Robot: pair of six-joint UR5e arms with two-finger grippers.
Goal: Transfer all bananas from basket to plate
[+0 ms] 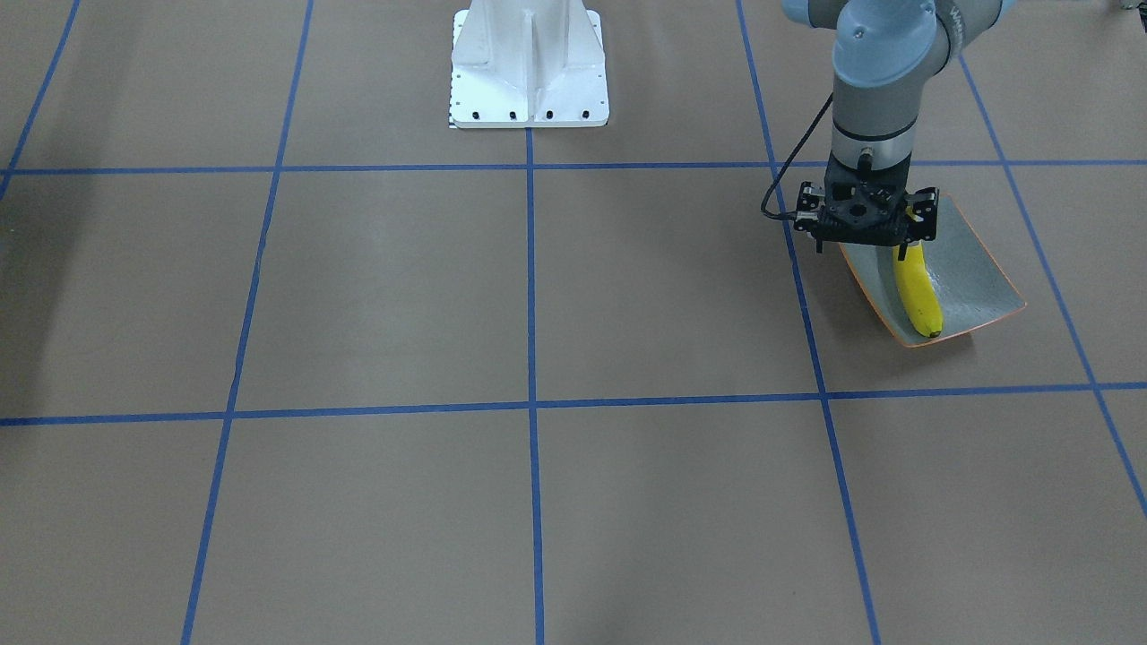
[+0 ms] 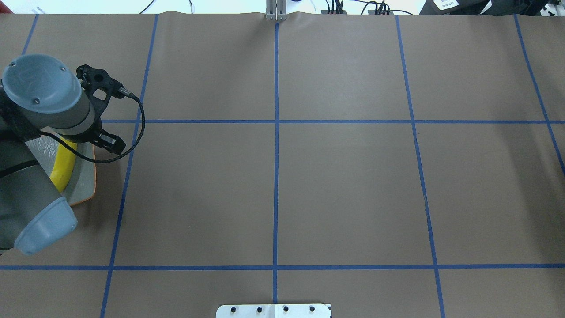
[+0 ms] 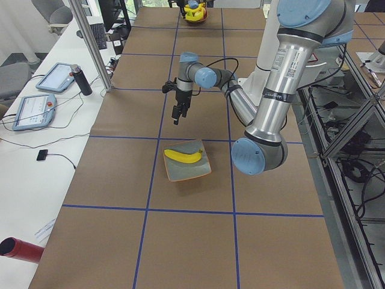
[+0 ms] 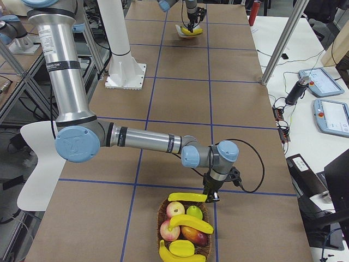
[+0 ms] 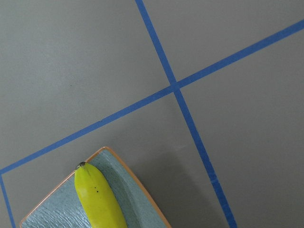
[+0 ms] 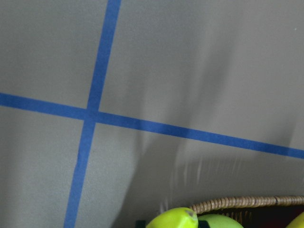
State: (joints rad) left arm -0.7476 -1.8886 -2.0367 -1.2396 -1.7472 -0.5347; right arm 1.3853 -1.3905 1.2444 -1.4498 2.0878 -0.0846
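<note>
Fingertips of the right gripper (image 4: 209, 195): clamped on the held banana (image 4: 187, 196), which hangs level just over the far rim of the wicker basket (image 6: 237, 203). The right wrist view shows its yellow-green end at the lower edge, dark finger parts on either side.

Basket contents: two basket bananas (image 4: 191, 222), bright yellow and curved, lying among red-and-yellow apples (image 4: 175, 210) and a green fruit (image 4: 194, 212).

Table (image 1: 529, 269): brown paper covering, ruled into large squares by blue tape. White robot pedestal (image 1: 529, 72) at the middle of the robot's edge.

Plate (image 1: 972, 269): squarish, grey-green, glossy, sides curved upward, thin orange-brown rim. It sits at the table's far end, well apart from the basket.

Plated banana (image 1: 918, 291): one, lying lengthwise in the plate, nearly as long as the dish. Bright yellow, dark tip, a few small specks.

Left gripper (image 3: 177, 118): raised by the plate's basket-side edge, clear of the plated banana. Its fingers are wide apart.

Room: white side bench with two teach pendants (image 3: 48, 84), a dark bottle (image 3: 84, 81) and a red cylinder (image 3: 18, 248). Aluminium post (image 3: 90, 45) at the table's edge, office chairs (image 3: 60, 12) beyond.
</note>
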